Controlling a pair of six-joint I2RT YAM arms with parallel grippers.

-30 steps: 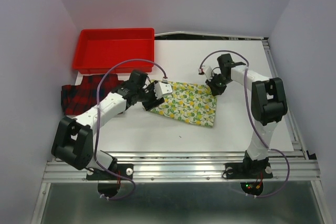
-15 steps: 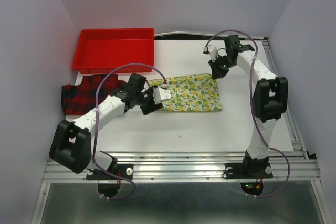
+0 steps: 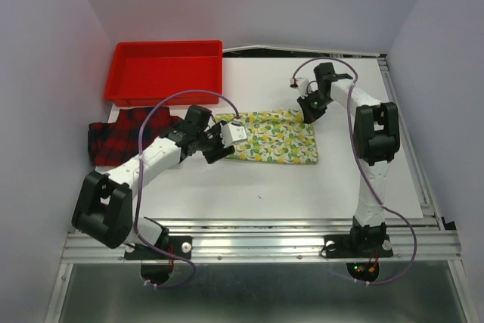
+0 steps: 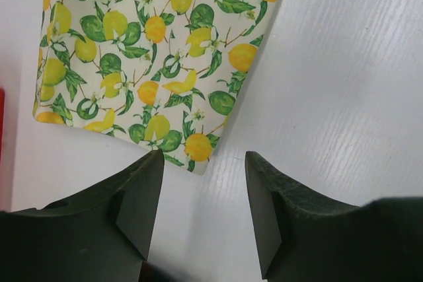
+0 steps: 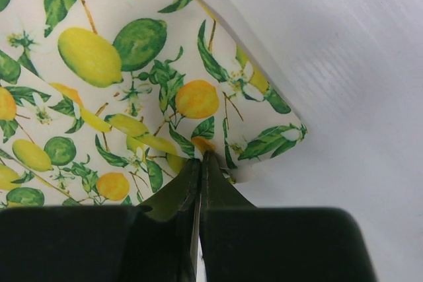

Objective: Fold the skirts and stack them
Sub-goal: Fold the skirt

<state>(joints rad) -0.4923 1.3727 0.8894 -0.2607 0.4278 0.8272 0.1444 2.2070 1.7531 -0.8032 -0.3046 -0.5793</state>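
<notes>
Your left arm hides part of the plaid skirt (image 3: pixel 113 140) at the desk's (image 3: pixel 302 187) left edge. The lemon skirt (image 3: pixel 276 138) lies flat mid-desk, its long axis running left to right. The right end effector (image 3: pixel 308 116) pinches its far right corner, and the left end effector (image 3: pixel 216 150) stands open, empty, beside its left end.

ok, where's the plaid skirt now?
Top view: the plaid skirt lies far left on the table, just in front of the red tray, left of the lemon skirt.
</notes>
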